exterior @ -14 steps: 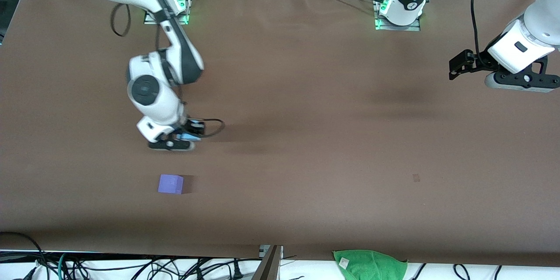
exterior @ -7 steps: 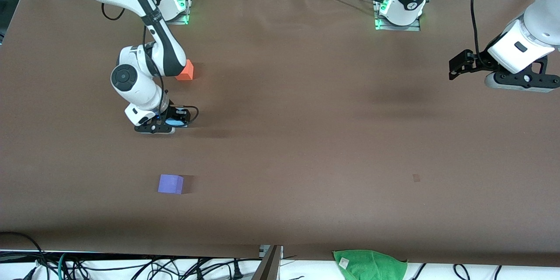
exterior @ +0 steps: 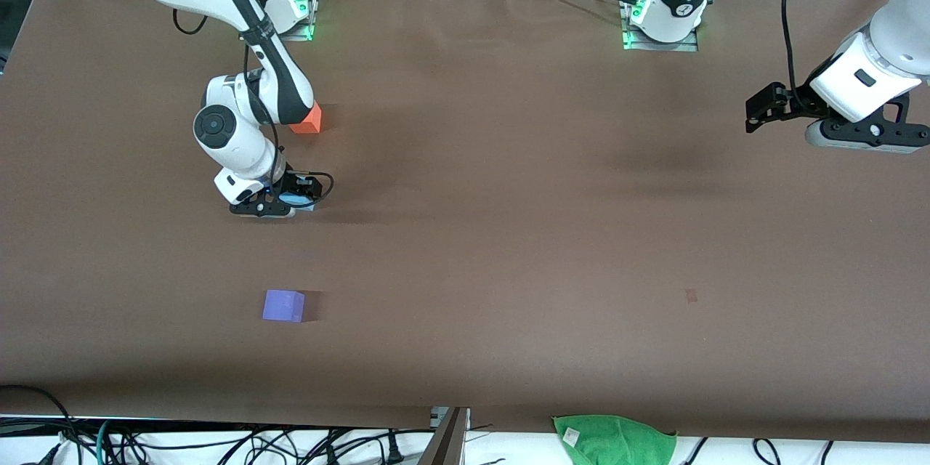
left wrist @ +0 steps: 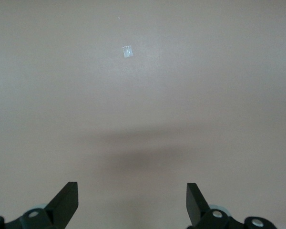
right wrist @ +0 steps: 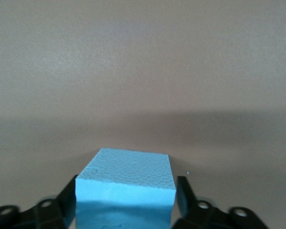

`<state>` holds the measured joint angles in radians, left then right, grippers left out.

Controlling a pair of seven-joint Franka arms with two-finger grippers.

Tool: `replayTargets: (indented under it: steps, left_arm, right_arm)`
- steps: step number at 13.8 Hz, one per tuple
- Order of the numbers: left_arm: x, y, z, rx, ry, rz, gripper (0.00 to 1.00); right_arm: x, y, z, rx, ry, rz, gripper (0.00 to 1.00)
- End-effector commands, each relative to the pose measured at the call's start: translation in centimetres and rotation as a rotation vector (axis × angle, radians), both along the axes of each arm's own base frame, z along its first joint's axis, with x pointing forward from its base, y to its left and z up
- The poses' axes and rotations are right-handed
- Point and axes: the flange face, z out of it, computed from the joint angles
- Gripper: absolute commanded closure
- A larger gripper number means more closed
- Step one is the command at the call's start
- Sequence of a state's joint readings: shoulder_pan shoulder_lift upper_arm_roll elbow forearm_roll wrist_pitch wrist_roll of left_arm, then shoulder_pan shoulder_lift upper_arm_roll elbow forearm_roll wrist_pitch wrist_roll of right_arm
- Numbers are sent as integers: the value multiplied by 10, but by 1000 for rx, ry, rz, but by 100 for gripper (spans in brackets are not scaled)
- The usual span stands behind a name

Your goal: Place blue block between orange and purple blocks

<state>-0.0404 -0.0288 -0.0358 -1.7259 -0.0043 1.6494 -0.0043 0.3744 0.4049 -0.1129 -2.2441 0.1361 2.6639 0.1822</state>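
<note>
My right gripper is opening around the light sky-blue block, its fingers beside two opposite sides, low over the table. It is between the orange block, half hidden by the right arm's forearm, and the violet-purple block, which lies nearer the front camera. The gripper is closer to the orange one. I cannot tell whether the blue block touches the table. My left gripper waits in the air at the left arm's end of the table, open and empty.
A green cloth lies off the table's edge nearest the front camera. A small dark mark is on the brown table cover, and a small pale patch shows under the left gripper. Cables run along that near edge.
My right arm has carried the blue block away from the purple block toward the orange block, which has come into sight. The left arm has not moved.
</note>
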Motion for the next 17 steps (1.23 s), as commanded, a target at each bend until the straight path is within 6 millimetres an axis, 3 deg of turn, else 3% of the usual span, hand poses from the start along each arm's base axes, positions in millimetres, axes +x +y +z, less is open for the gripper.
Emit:
replayTargets:
  steps: [1, 3, 5, 8, 11, 13, 15, 17]
  left_arm:
    - [1, -2, 3, 16, -9, 4, 0]
    - [1, -2, 3, 16, -9, 4, 0]
    - [1, -2, 3, 16, -9, 4, 0]
    - [1, -2, 3, 16, -9, 2, 0]
    - [1, -2, 3, 16, -9, 2, 0]
    - [1, -2, 3, 16, -9, 2, 0]
    - [1, -1, 3, 16, -9, 4, 0]
    - [1, -2, 3, 16, -9, 4, 0]
  right_arm:
    - [-2, 3, 13, 22, -26, -32, 1]
    - [8, 25, 52, 52, -39, -20, 0]
    - [18, 35, 96, 72, -36, -11, 0]
    - [29, 43, 190, 99, -24, 13, 1]
    - [51, 18, 293, 80, 80, -5, 0]
    - [43, -3, 329, 77, 97, 0, 0]
    - [22, -13, 360, 82, 62, 5, 0]
    - [11, -32, 380, 59, 62, -4, 0]
